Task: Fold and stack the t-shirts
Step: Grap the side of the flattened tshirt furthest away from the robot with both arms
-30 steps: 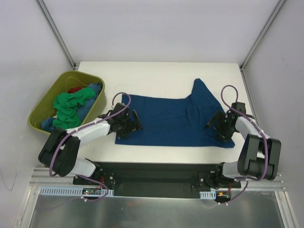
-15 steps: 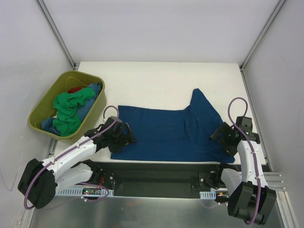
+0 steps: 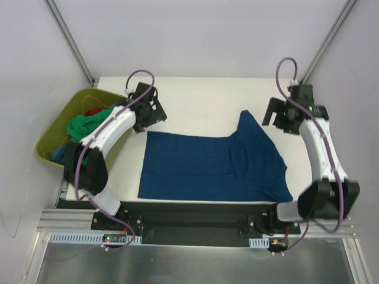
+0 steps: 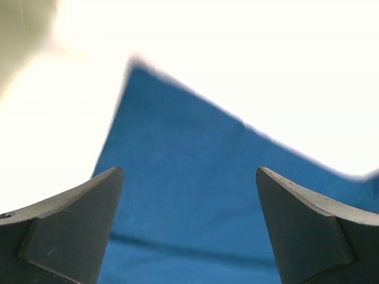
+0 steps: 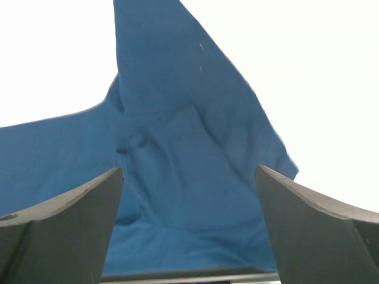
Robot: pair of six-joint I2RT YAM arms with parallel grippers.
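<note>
Near the white tabletop's (image 3: 201, 94) near edge you had the dark blue cloth t-shirt (image 3: 207, 165) partly folded, one sleeve pointing far-right; above its far left corner your left gripper (image 3: 155, 113) hung wide, holding nothing; right of the sleeve your right gripper (image 3: 277, 113) likewise; at the left edge, the olive-green plastic tub (image 3: 52, 131) held a crumpled bright green t-shirt (image 3: 83, 133).

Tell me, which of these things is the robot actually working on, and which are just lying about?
Part of the job: blue shirt partly folded; green shirt; red shirt.
Just there: tub holding the bundled shirts; table.
</note>
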